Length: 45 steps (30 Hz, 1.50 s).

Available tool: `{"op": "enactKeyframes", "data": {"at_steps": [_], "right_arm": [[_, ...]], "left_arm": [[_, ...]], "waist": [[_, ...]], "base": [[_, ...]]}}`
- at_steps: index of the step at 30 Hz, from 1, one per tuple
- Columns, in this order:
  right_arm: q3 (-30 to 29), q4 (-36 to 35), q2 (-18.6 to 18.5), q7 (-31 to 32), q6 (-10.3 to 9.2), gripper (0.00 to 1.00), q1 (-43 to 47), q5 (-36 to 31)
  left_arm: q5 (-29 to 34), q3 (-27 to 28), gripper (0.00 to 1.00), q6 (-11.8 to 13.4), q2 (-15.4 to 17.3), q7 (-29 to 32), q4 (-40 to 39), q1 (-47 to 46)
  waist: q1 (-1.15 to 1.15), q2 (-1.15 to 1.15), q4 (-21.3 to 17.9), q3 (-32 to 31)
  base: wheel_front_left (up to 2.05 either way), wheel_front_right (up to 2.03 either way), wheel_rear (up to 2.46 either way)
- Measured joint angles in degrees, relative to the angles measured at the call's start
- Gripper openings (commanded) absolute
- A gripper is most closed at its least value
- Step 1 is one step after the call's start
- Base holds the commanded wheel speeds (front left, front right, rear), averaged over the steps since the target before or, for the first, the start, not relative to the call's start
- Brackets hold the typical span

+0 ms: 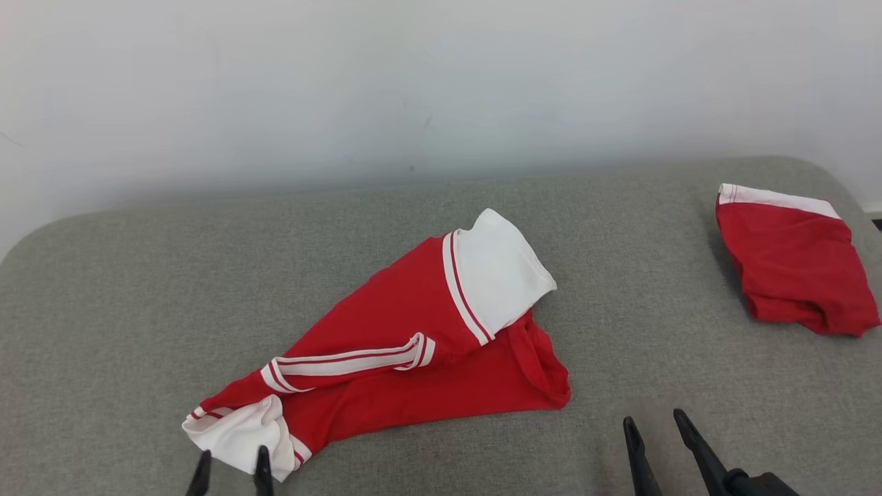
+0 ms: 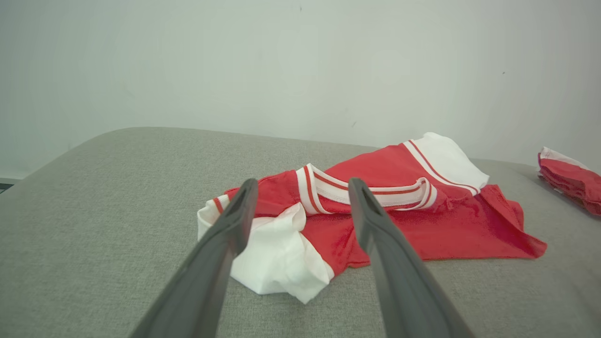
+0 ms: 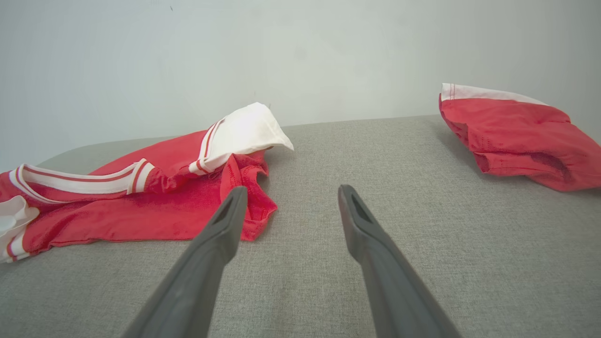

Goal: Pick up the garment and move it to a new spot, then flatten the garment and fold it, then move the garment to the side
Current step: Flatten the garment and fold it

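Left hand (image 1: pixel 231 474) sits lowest, fingers spread, holding nothing, tips at the white sleeve end of the garment (image 1: pixel 413 324). Garment lies crumpled mid-surface (image 1: pixel 103 310), long axis running near-left to far-right. Right hand (image 1: pixel 653 418) also spread and empty, beside the red hem. Left looks nearer for the grasp.

The garment (image 1: pixel 413 337) lies crumpled near the middle of the cushioned surface (image 1: pixel 138 310), running slantwise from the front left toward the centre. A second, folded garment (image 1: pixel 792 269) sits well apart from it, by the right edge near the back right corner. The wall (image 1: pixel 413 83) stands behind the back edge. The left gripper (image 1: pixel 233 453) is at the garment's front-left end. The right gripper (image 1: pixel 653 417) is over bare surface near the front edge, between the two garments.
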Motion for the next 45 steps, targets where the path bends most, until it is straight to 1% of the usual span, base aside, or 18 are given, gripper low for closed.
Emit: {"op": "enactKeyframes", "data": {"at_steps": [4,5,9,16,22,26,31,33,34,36,38,39,41,43,44,45], "right_arm": [[0.45,0.36,-0.1,0.0,0.0,1.0,1.01,0.18],[0.45,0.36,-0.1,0.0,0.0,1.0,1.01,0.18],[0.79,0.67,-0.37,0.01,0.0,1.0,2.14,-0.02],[0.97,1.0,-0.44,0.0,0.0,1.0,2.99,-0.14],[1.27,1.03,-0.45,0.0,-0.01,1.0,2.86,-0.14],[1.56,1.22,-0.74,0.0,0.0,1.0,2.46,-0.14],[2.04,1.35,-1.07,0.01,0.0,1.0,1.3,-0.14],[2.1,1.41,-1.09,0.0,0.0,1.0,0.81,-0.13],[2.14,1.36,-1.12,0.0,0.0,1.0,0.3,-0.13],[2.38,1.49,-1.18,0.0,0.0,1.0,0.14,-0.12],[2.43,1.53,-1.19,0.01,0.0,1.0,-0.04,-0.12],[2.37,1.47,-1.33,0.0,0.0,1.0,-0.69,-0.11],[2.32,1.4,-1.45,0.0,0.0,1.0,-0.88,-0.11],[2.2,1.33,-1.56,0.0,0.0,1.0,-0.98,-0.11],[2.16,1.25,-1.6,0.0,0.0,1.0,-1.1,-0.11],[2.08,1.21,-1.63,0.0,0.0,1.0,-1.22,-0.11]], "left_arm": [[5.54,-1.44,1.0,0.05,0.02,0.0,0.3,1.41],[5.54,-1.44,1.0,0.05,0.02,0.0,0.3,1.41],[8.81,-2.37,1.0,0.74,0.3,0.0,1.18,3.04],[9.48,-3.05,1.0,2.05,0.35,0.0,2.71,4.13],[10.09,-3.89,1.0,2.01,1.23,0.0,4.82,2.96],[10.89,-4.86,1.0,1.56,1.82,0.0,8.49,-2.01],[12.28,-6.19,1.0,1.07,2.14,0.22,18.52,-10.15],[13.45,-6.59,1.0,1.09,2.43,1.76,22.21,-14.38],[14.1,-6.82,1.0,1.31,2.48,3.55,25.27,-18.31],[15.49,-7.19,1.0,1.74,2.93,5.0,27.66,-21.33],[15.7,-7.26,1.0,1.88,3.1,5.87,28.74,-22.67],[16.64,-7.6,1.0,2.14,3.47,8.06,31.0,-24.87],[17.13,-7.72,1.0,2.59,3.81,10.2,33.0,-26.31],[17.39,-7.83,1.0,2.89,3.99,10.85,33.82,-27.14],[17.61,-8.01,0.58,3.09,4.01,11.1,33.99,-27.54],[17.66,-8.09,0.27,3.09,4.01,11.18,34.05,-27.83]], "waist": [[0.0,0.0,0.44,-0.99],[0.0,0.0,0.44,-0.99],[0.0,0.0,0.76,-1.96],[0.0,0.0,1.38,-2.95],[0.0,0.0,1.43,-2.58],[0.0,0.0,1.38,-1.57],[0.01,0.01,1.2,0.11],[0.01,0.01,1.11,0.89],[0.01,0.01,1.04,1.66],[0.01,0.0,0.94,2.41],[0.01,0.01,0.88,2.77],[0.01,0.01,0.74,3.45],[0.01,0.01,0.58,4.07],[0.02,0.01,0.37,4.58],[0.01,0.01,0.27,4.78],[0.01,0.01,0.18,4.95]], "base": [[0.0,0.0,0.0],[0.0,0.0,0.0],[0.0,0.0,0.0],[0.0,0.0,0.0],[0.0,0.0,0.0],[0.0,0.0,0.0],[0.0,0.0,0.0],[0.0,0.0,0.0],[0.0,0.0,0.0],[0.0,0.0,0.0],[0.0,0.0,0.0],[0.0,0.0,0.0],[0.0,0.0,0.0],[0.0,0.0,0.0],[0.0,0.0,0.0],[0.0,0.0,0.0]]}}
